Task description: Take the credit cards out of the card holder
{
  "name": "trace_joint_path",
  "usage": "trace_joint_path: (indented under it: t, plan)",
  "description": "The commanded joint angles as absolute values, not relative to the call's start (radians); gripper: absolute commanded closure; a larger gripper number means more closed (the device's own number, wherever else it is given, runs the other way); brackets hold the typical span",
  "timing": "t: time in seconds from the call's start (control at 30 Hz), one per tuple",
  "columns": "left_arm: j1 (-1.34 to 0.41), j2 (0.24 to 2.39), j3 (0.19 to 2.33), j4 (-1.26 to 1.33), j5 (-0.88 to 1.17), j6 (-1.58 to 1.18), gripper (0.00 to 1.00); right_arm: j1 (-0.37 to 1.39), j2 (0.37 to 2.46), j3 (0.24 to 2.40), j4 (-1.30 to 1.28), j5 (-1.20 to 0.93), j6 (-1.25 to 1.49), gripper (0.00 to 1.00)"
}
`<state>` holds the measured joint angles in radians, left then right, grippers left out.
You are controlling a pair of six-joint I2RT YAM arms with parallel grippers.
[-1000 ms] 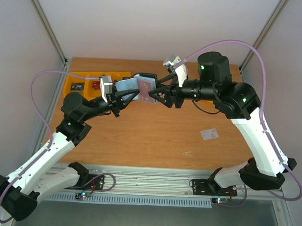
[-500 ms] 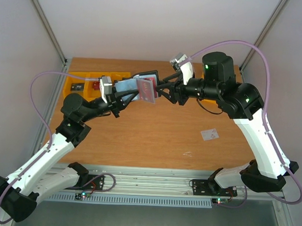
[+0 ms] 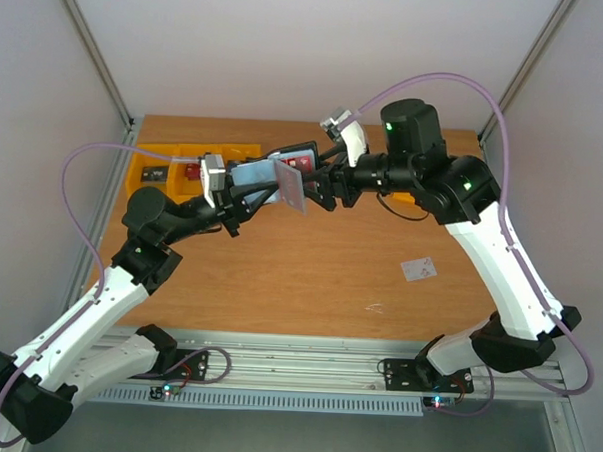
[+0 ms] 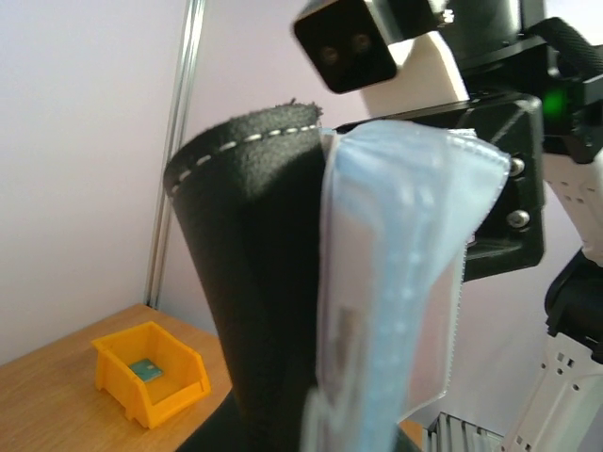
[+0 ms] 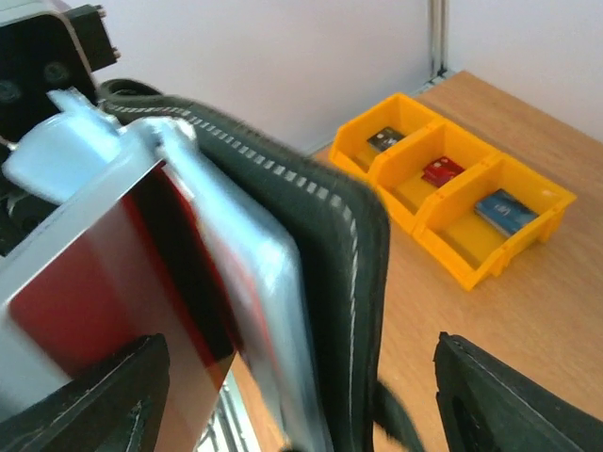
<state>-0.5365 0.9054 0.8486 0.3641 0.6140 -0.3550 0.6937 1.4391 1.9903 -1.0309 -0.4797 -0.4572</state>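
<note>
left tool: clamped on card holder | right tool: spread around red card | yellow bins behind | whitish card on counter

**You are getting bright, even light; the overhead picture is sharp and the close-ups are soft.**
From above, diffuse light is falling on the wooden table, casting only faint shadows under the arms and no glare. In the left wrist view the card holder is filling the frame out of focus, while the yellow bin behind it is reading clearer. In the right wrist view the red card is smearing with blur, and the yellow bins are showing sharper.
</note>
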Motion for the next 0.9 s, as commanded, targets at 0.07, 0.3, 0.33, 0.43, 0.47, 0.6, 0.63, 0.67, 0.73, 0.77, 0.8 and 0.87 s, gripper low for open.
trace_joint_path:
  t: [0.07,0.3,0.33,0.43,0.47,0.6,0.63,0.67,0.73,0.77,0.8,0.87]
  plan:
    - [-0.555,0.894,0.844,0.448,0.646,-0.329,1.0,0.694,1.488,2.008,-0.946,-0.578,-0.411,0.23]
    - [-0.557,0.891,0.838,0.411,0.571,-0.348,0.99,0.694,1.504,1.978,-0.936,-0.565,-0.39,0.89]
    - [-0.557,0.892,0.836,0.397,0.528,-0.355,0.88,0.695,1.5,1.971,-0.939,-0.545,-0.382,0.97]
    - [-0.557,0.897,0.823,0.338,0.389,-0.365,0.46,0.694,1.496,1.97,-0.971,-0.455,-0.356,0.99]
    - [-0.557,0.897,0.815,0.322,0.357,-0.352,0.37,0.694,1.497,1.974,-0.989,-0.409,-0.343,0.99]
    - [-0.555,0.894,0.781,0.278,0.251,-0.262,0.21,0.703,1.538,2.031,-1.145,-0.017,-0.252,0.99]
    - [-0.555,0.896,0.778,0.269,0.238,-0.246,0.2,0.716,1.563,2.056,-1.202,0.115,-0.236,0.99]
    - [-0.555,0.897,0.776,0.263,0.236,-0.233,0.2,0.735,1.594,2.099,-1.259,0.227,-0.226,0.99]
    - [-0.555,0.9,0.77,0.261,0.256,-0.214,0.2,0.771,1.665,2.174,-1.371,0.419,-0.209,0.99]
    - [-0.555,0.902,0.767,0.259,0.266,-0.21,0.2,0.789,1.716,2.219,-1.423,0.473,-0.206,0.99]
    - [-0.556,0.903,0.766,0.257,0.274,-0.21,0.2,0.804,1.751,2.259,-1.463,0.514,-0.205,0.99]
    - [-0.556,0.909,0.761,0.255,0.29,-0.216,0.2,0.827,1.801,2.326,-1.509,0.545,-0.207,0.99]
